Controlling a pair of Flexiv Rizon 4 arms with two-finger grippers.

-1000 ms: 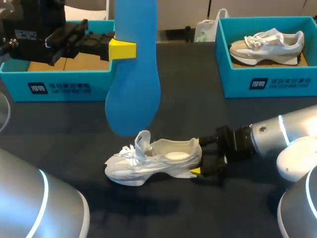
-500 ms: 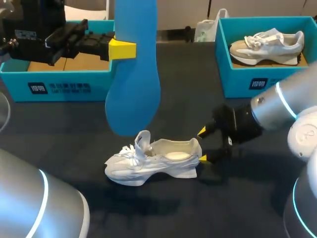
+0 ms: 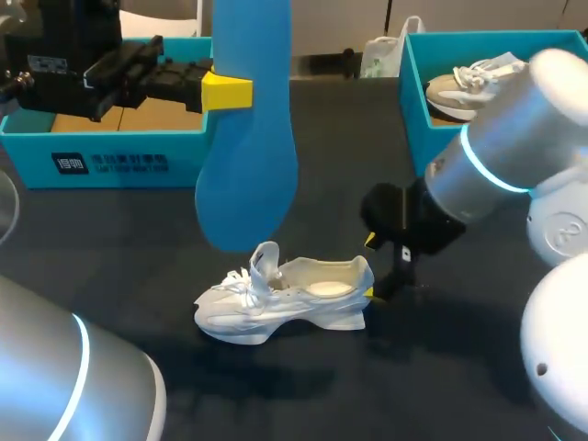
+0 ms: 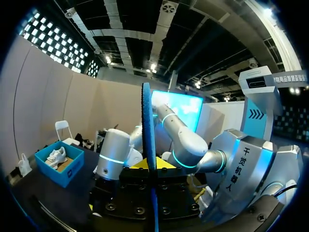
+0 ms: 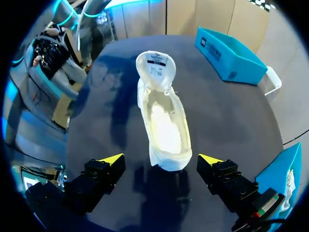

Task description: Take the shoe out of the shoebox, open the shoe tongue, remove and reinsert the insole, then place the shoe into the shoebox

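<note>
Lying upright on its sole on the table point(image 3: 138, 220), the white shoe point(image 3: 285, 301) has its tongue pulled up and its bed bare. The right gripper point(image 3: 369, 266), which a second ago clamped the heel from low behind, has let go. It now hangs just off the heel with its fingers spread wide and touching nothing, its arm swung up and tilted downward. Above and behind the shoe, the blue insole point(image 3: 248, 156) hangs toe-down, pinched at its upper part by the left gripper point(image 3: 225, 92), which has not shifted. Farther back stands the open shoebox point(image 3: 119, 161), and across the table a second box point(image 3: 514, 152) holds another shoe point(image 3: 459, 87). With the shoe no longer braced, the right arm seems to be re-posing for a fresh hold before the insole goes back in.
</note>
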